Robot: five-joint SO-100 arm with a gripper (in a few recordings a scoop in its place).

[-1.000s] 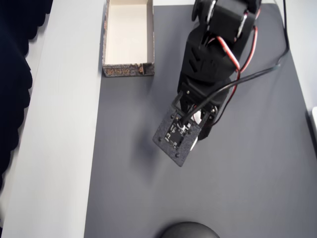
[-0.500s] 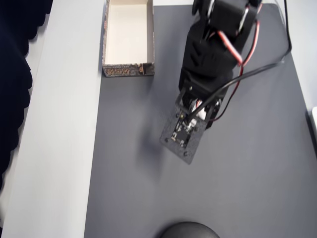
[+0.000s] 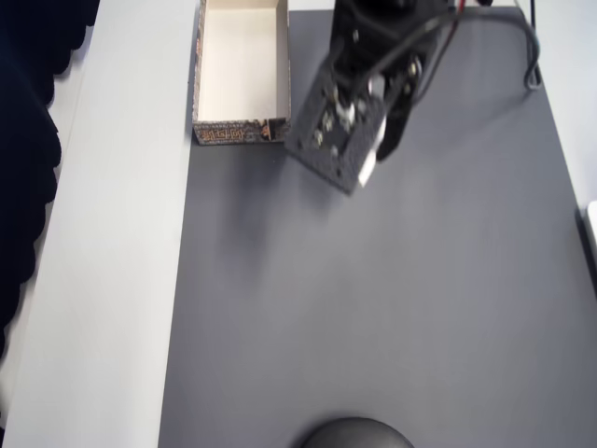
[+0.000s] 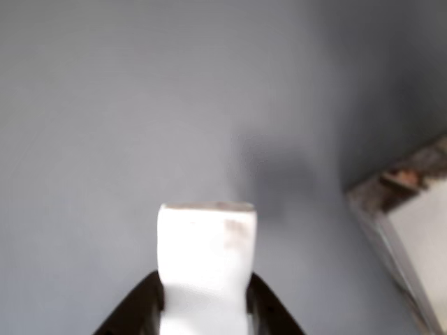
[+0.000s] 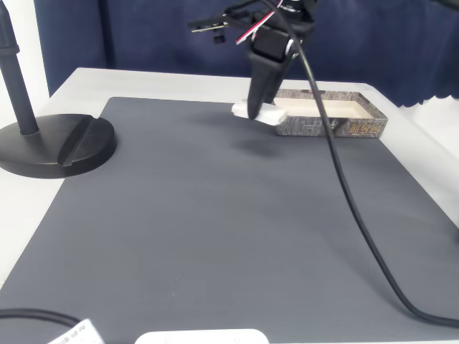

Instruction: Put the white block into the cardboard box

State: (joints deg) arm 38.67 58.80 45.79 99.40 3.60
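Dark grey mat (image 5: 215,215) over a white surface (image 3: 112,280), blue curtain behind. Fingers (image 5: 259,109) closed on the white block (image 4: 206,262) — held above the mat, just beside the cardboard box (image 5: 358,129). Printed marks on the box wall — too blurred to read.

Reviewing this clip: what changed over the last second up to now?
In the overhead view the black arm's gripper, shut on the small flat white block, travelled from mid-mat up the picture and leftward, ending just right of the shallow cream-lined cardboard box. The block hangs clear above the dark grey mat. The box stayed put, and the grip never opened.
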